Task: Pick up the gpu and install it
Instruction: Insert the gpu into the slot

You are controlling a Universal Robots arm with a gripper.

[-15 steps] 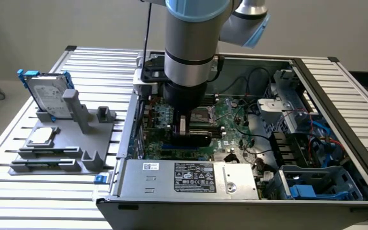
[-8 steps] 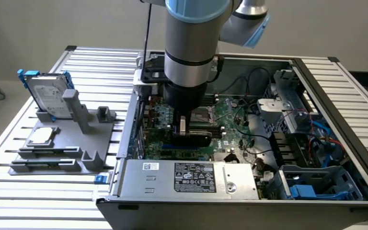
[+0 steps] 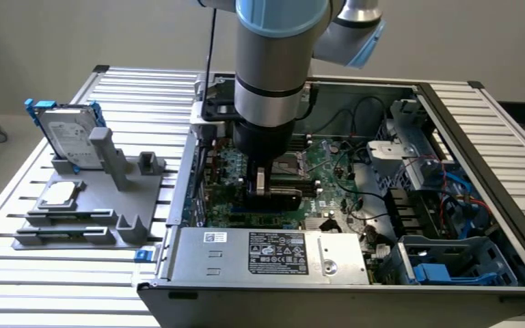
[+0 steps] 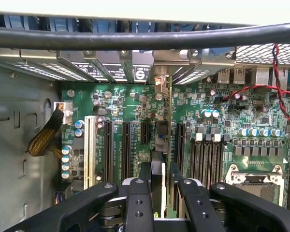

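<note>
Hard drive: a silver hard drive [image 3: 65,135] in a blue frame stands upright in a gray fixture [image 3: 133,219], outside the computer case [image 3: 335,304] on the exterior view's left, parked out of the arm's way.

Processor chip: a small square processor chip [image 3: 60,195] lies flat on the same fixture, also outside the case and untouched.

Table: the slatted metal table [image 3: 144,85] carries both the fixture and the case.

Case: the computer case lies on its side with the panel off, so the motherboard [image 3: 335,171] faces up for work from above.

Arm: the robot arm [image 3: 272,61] reaches straight down through the case's open side.

Gripper: the gripper [image 3: 275,188] is low inside the case, just above the board. In the wrist view the gripper [image 4: 160,169] has its black fingers [image 4: 145,176] clamped on either face of the card.

GPU: the gpu [image 3: 276,199] is held edge-down inside the case, the thin card pinched flat so its lower edge can meet a slot. In the wrist view the gpu [image 4: 159,140] runs from the fingers toward the case's rear bracket openings, in line with the black expansion slots [image 4: 117,150]. Whether it is seated cannot be told.

Power supply: the labelled power supply [image 3: 272,253] sits along the case's near wall in the exterior view.

Drive bay: a blue drive bay [image 3: 436,270] fills the case's corner on the exterior view's right.
</note>
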